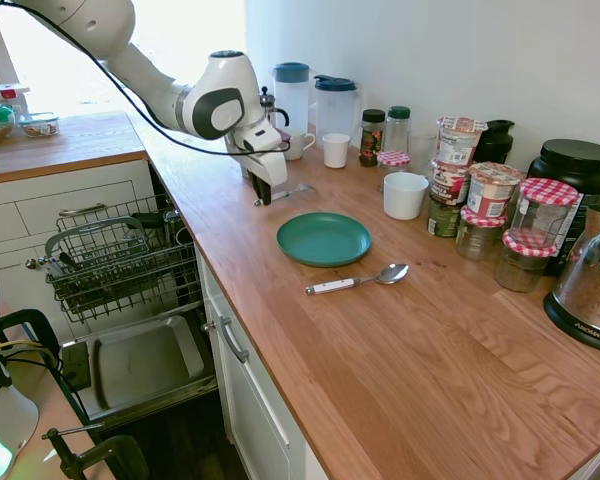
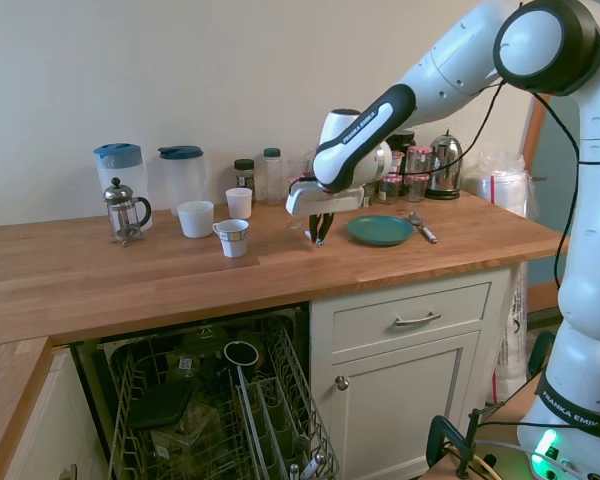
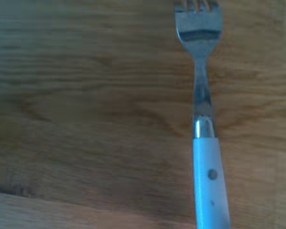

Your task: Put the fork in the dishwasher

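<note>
The fork (image 1: 292,190) lies low over the wooden counter, left of the green plate, its tines pointing towards the back wall. My gripper (image 1: 264,196) stands straight down over its pale handle end, fingers close together and shut on it. From the other side the gripper (image 2: 320,236) shows just left of the plate. The wrist view has the fork (image 3: 202,95) close up, silvery head and pale handle against the wood. The dishwasher (image 1: 120,255) stands open under the counter, wire rack pulled out over the lowered door (image 1: 140,365); the dishwasher rack (image 2: 220,400) holds a few items.
A green plate (image 1: 323,238) and a white-handled spoon (image 1: 355,281) lie on the counter. Two jugs (image 1: 292,95), white cups (image 1: 405,195), a French press (image 2: 126,212) and several jars (image 1: 490,190) line the wall. A small cup (image 2: 232,238) stands near the counter's edge.
</note>
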`<state>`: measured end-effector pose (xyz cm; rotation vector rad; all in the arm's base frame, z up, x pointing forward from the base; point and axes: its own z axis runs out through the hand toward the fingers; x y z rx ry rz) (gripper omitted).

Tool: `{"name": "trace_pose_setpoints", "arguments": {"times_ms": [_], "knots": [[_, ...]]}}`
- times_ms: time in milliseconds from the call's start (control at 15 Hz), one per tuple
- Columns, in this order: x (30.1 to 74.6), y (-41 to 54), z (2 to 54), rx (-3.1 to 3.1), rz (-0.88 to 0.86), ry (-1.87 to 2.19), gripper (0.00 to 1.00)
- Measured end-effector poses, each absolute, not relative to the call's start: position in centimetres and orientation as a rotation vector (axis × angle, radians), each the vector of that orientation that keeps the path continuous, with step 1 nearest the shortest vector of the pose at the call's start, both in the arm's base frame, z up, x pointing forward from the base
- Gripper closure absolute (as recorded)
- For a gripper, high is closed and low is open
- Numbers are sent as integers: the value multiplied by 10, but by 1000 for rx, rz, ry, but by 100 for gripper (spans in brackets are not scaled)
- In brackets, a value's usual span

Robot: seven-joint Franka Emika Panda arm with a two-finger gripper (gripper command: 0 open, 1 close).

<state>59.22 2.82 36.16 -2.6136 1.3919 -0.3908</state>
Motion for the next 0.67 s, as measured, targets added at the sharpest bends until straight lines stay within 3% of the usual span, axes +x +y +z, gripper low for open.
{"name": "trace_pose_setpoints", "arguments": {"times_ms": [333,667], "knots": [[564,38,424,-2639,-406,1323,100],[476,72,476,-2895,-241,1091,100]]}}
